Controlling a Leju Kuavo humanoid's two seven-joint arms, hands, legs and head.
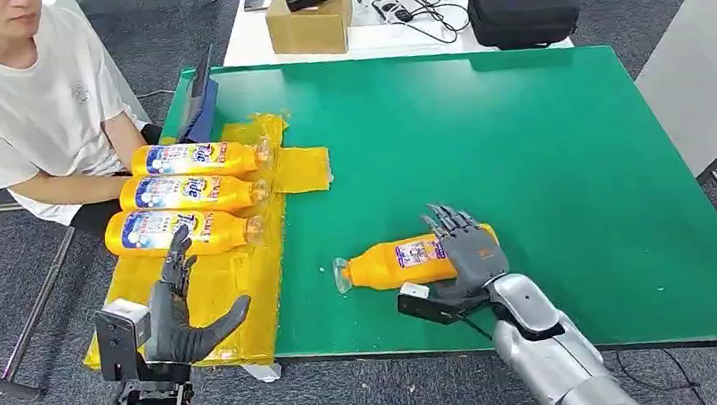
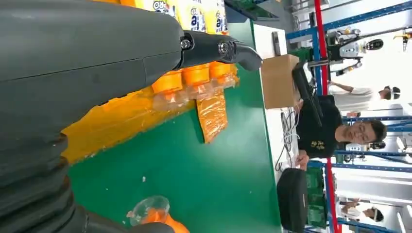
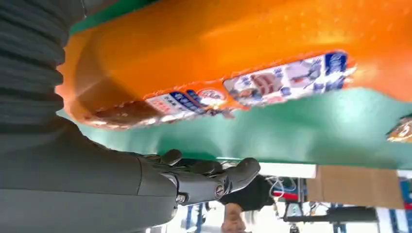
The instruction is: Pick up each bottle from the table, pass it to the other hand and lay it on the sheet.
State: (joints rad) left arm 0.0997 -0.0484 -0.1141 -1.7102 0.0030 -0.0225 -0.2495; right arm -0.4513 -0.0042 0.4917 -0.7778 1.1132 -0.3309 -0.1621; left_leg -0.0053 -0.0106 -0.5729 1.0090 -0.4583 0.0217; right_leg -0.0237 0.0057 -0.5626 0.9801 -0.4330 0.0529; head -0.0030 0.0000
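An orange bottle (image 1: pixel 396 262) lies on its side on the green table (image 1: pixel 551 162), cap pointing at the yellow sheet (image 1: pixel 235 306). My right hand (image 1: pixel 465 247) lies over the bottle's base end with fingers stretched out, not closed around it. In the right wrist view the bottle (image 3: pixel 233 43) sits close against the hand (image 3: pixel 97 184), the fingers (image 3: pixel 218 179) apart from it. Three more orange bottles (image 1: pixel 191 160) (image 1: pixel 188 192) (image 1: pixel 171 230) lie side by side on the sheet. My left hand (image 1: pixel 185 316) hovers open above the sheet's near part, holding nothing.
A person in a white shirt (image 1: pixel 13 108) sits at the table's left, an arm near the sheet. A dark tablet (image 1: pixel 199 109) stands at the far left corner. Behind, a white table carries a cardboard box (image 1: pixel 309 27) and a black case (image 1: pixel 520 9).
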